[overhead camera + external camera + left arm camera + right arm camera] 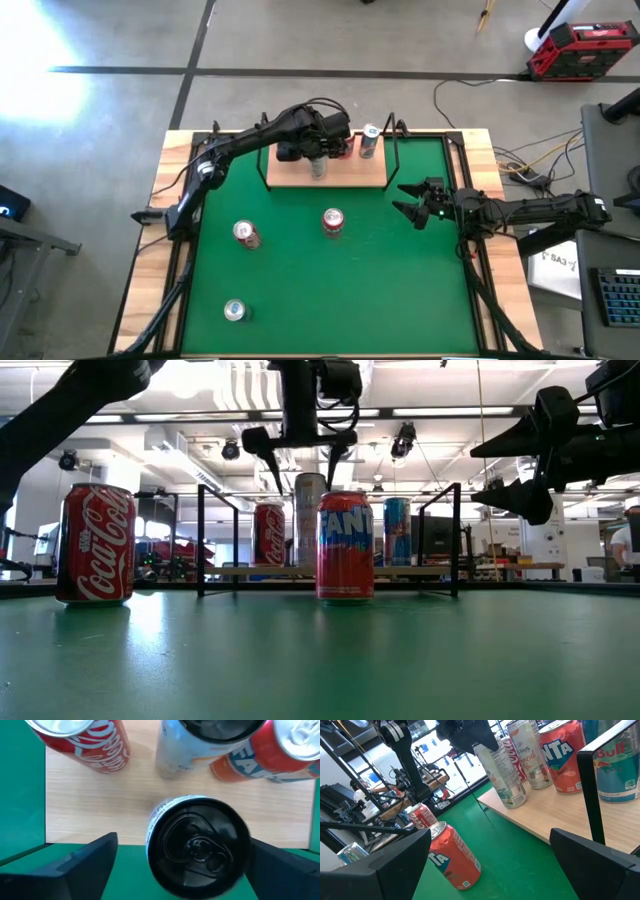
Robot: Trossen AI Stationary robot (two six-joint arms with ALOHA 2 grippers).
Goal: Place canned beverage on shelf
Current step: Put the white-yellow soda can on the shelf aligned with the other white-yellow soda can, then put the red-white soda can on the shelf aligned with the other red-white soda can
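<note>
Setting: a workshop with a concrete floor; a wooden table carries a green mat (330, 290), and at its far edge stands the shelf (325, 172), a light wood board framed by thin black uprights.

Item, shelf stock: a slim silver can (197, 851) with a dark top stands upright near the board's front edge. Behind it are a red cola can (95, 742), a pale tall can (172, 750) and an orange can (260, 757); a blue-and-silver can (620, 770) stands off to one side.

Item, left gripper (318, 152): directly above the slim can, jaws spread to either side of it and clear of it.

Item, right gripper (418, 203): parked over the mat beside the shelf, jaws wide, empty.

Item, mat stock: an orange can (333, 222), a red cola can (245, 234) and a third can (235, 311) await shelving.

Step, as judged: release of the slim can, placement done. Next call: raise the left gripper straight up, avoiding the neighbouring cans and uprights, then go for a can on the mat.
</note>
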